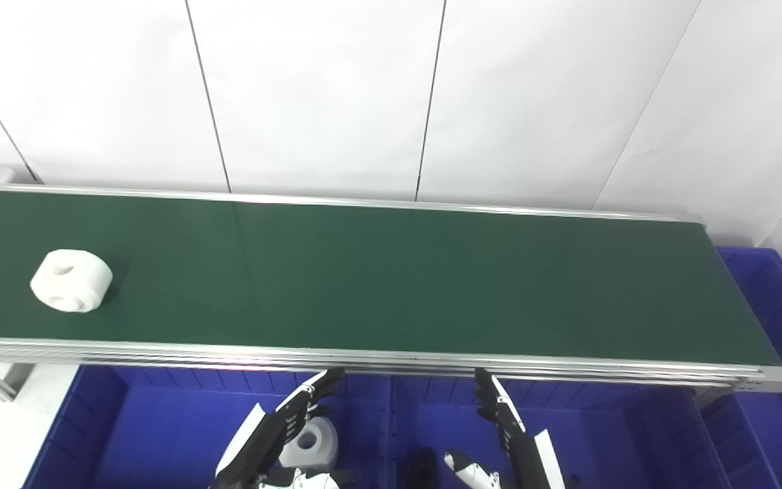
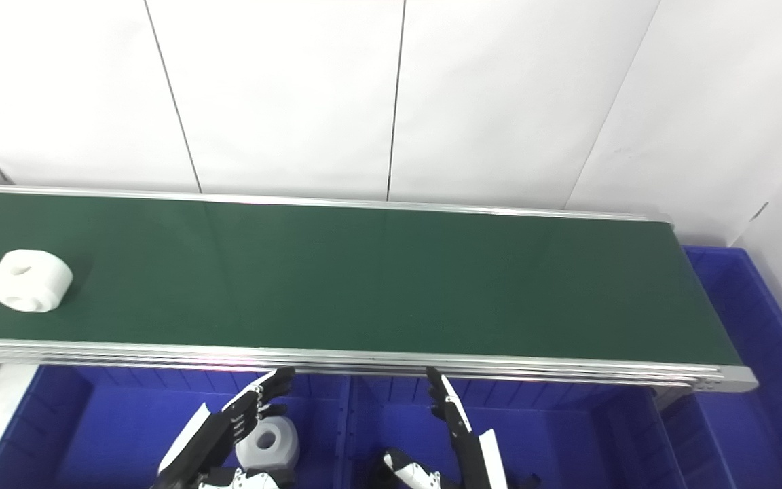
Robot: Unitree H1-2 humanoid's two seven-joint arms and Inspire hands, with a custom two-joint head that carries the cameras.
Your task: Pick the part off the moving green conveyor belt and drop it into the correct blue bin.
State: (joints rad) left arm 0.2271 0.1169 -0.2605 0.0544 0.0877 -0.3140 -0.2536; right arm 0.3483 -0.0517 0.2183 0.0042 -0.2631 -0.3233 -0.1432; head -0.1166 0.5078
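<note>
A white round part (image 1: 71, 280) with holes in its top and side lies on the green conveyor belt (image 1: 391, 278) at the far left. My left hand (image 1: 289, 424) is open and empty, below the belt's near rail, over the left blue bin (image 1: 153, 435). My right hand (image 1: 503, 418) is open and empty over the middle blue bin (image 1: 581, 428). Both hands are far right of the part. Another white part (image 1: 309, 443) lies in the left bin, partly behind my left hand.
A third blue bin (image 1: 781, 319) stands at the belt's right end. A dark object (image 1: 423, 467) lies in the middle bin near my right hand. White wall panels stand behind the belt. The metal rail (image 1: 391, 360) runs along the belt's near edge.
</note>
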